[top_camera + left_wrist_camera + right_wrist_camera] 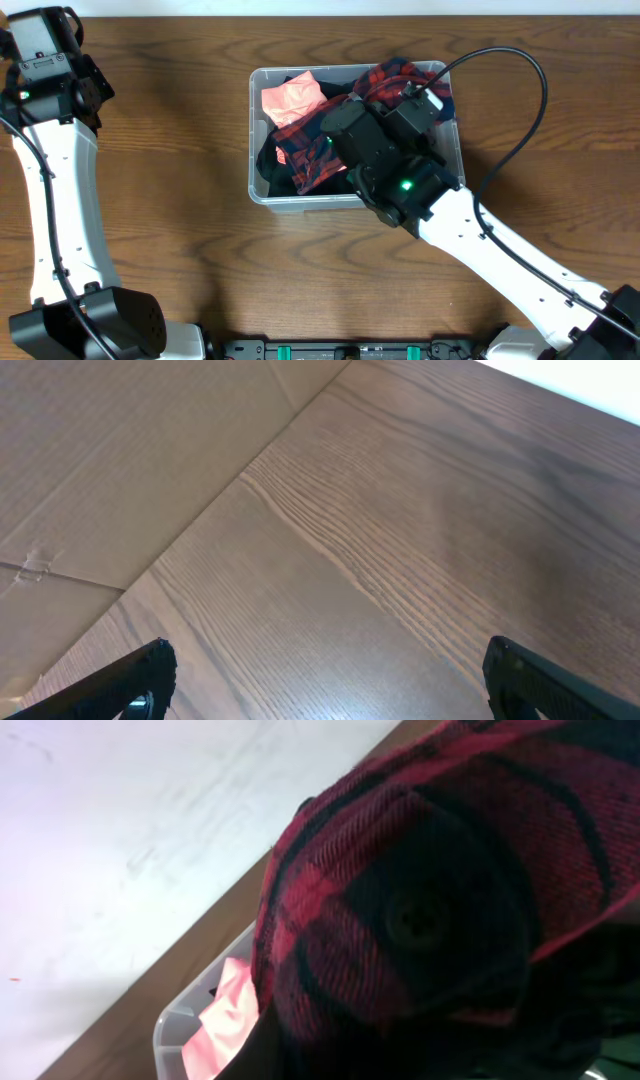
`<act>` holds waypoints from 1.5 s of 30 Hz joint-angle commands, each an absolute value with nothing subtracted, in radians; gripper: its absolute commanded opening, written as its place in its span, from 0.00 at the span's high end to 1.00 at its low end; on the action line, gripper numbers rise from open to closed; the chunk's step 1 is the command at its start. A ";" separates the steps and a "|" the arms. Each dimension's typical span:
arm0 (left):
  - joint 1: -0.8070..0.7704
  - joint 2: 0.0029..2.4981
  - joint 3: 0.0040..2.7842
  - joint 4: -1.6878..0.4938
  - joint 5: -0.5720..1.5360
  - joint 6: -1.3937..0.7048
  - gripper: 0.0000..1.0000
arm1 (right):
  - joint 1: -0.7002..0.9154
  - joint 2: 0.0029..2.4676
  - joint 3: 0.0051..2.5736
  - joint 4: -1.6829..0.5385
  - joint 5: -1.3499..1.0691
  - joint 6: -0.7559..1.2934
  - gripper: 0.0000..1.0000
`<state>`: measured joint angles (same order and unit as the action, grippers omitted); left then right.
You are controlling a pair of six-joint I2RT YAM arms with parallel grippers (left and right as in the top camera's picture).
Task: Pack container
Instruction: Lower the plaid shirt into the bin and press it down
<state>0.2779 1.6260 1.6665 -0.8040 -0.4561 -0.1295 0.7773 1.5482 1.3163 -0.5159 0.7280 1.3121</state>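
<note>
The container (251,140) sits mid-tabletop (170,220). The right hand (345,142) is pressed together, seemingly pinching the plaid cloth (395,76), likely to tuck it inside. The left hand (330,695) hangs spread at far left, out of the way.

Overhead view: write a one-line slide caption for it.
Right arm reaches into the container, atop plaid cloth beside pink cloth; left arm parked aside.

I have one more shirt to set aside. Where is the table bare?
Bare table lies between the left arm and the bin, and in front of the bin. The bin is crowded: plaid cloth, pink cloth and the right arm fill it.
</note>
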 commanded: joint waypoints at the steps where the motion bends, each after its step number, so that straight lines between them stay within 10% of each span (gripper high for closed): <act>1: 0.280 1.627 1.666 -0.804 -0.472 -0.124 0.02 | 0.772 1.571 1.328 -0.513 0.746 1.357 0.88; 8: 0.280 1.627 1.666 -0.804 -0.472 -0.124 0.02 | 0.772 1.577 1.328 -0.584 0.661 1.356 0.01; 27: 0.280 1.627 1.666 -0.804 -0.472 -0.124 0.02 | 0.794 1.577 1.328 -0.922 0.316 1.159 0.01; 45: 0.280 1.627 1.666 -0.804 -0.472 -0.124 0.02 | 0.784 1.551 1.328 -0.786 0.104 0.515 0.10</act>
